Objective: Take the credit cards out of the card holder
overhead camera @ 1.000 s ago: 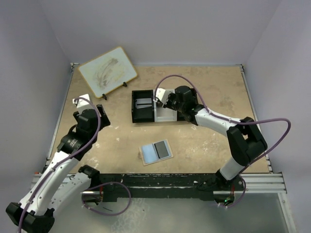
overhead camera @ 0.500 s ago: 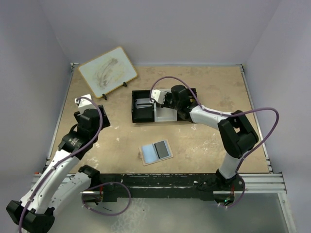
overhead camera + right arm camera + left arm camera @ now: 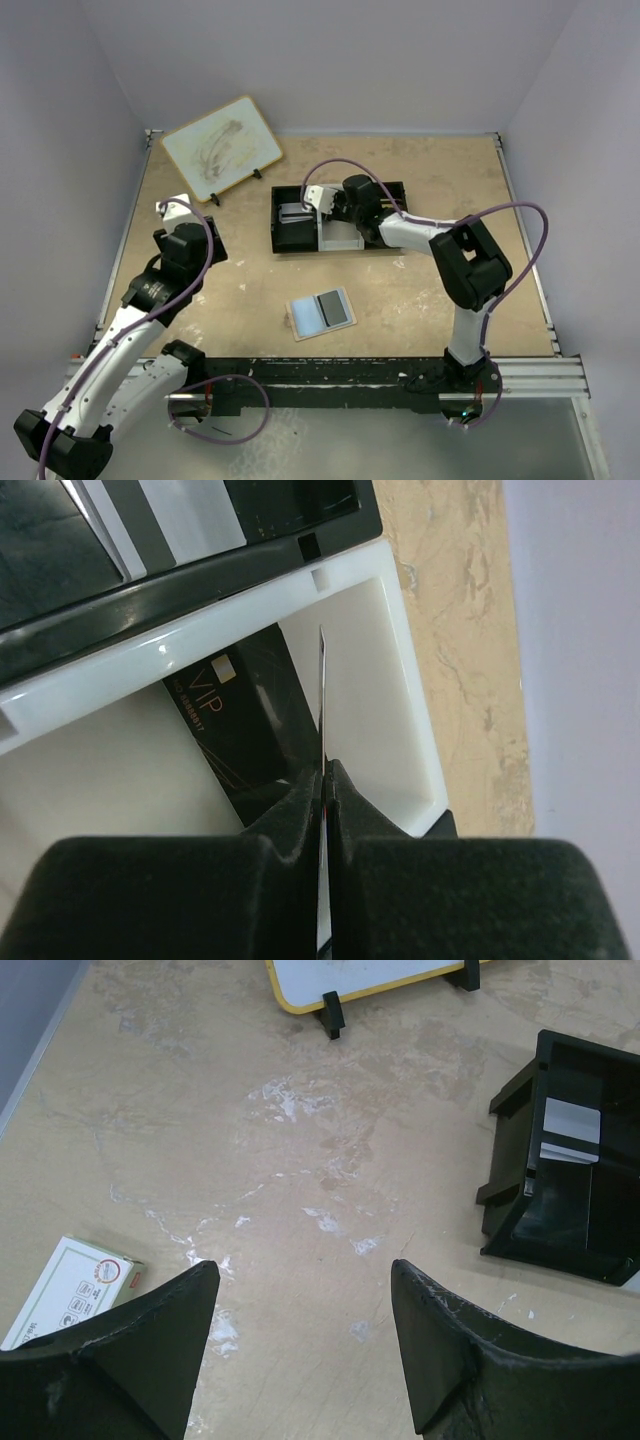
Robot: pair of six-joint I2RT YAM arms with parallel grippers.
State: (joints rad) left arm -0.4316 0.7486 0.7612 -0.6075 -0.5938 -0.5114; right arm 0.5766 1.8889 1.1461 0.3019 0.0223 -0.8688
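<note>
**A:** What has the right hand got?

**B:** The right hand (image 3: 322, 780) is clamped on a thin card (image 3: 322, 695). The card is seen edge-on between the fingers, so I cannot tell its colour. The hand hangs over the white compartment of the tray (image 3: 295, 238).

**A:** Anything beneath it?

**B:** Straight below the hand, a black card marked VIP (image 3: 245, 720) lies flat on the white floor. Just past the fingertips, across the divider, a silvery card (image 3: 570, 1130) lies in the black compartment.

**A:** And the card holder?

**B:** The card holder (image 3: 310, 314) lies open on the counter (image 3: 440, 290). It is well apart from the right hand, back toward that arm's base. A dark card (image 3: 333, 308) sits on its right half.

**A:** The left hand?

**B:** The left hand (image 3: 300, 1270) has its fingers spread wide and grips nothing, above bare counter. A red-and-white box (image 3: 70, 1290) lies near the outer side of its left finger. The whiteboard (image 3: 370, 975) stands ahead of the hand, and the tray is ahead and to its right.
</note>
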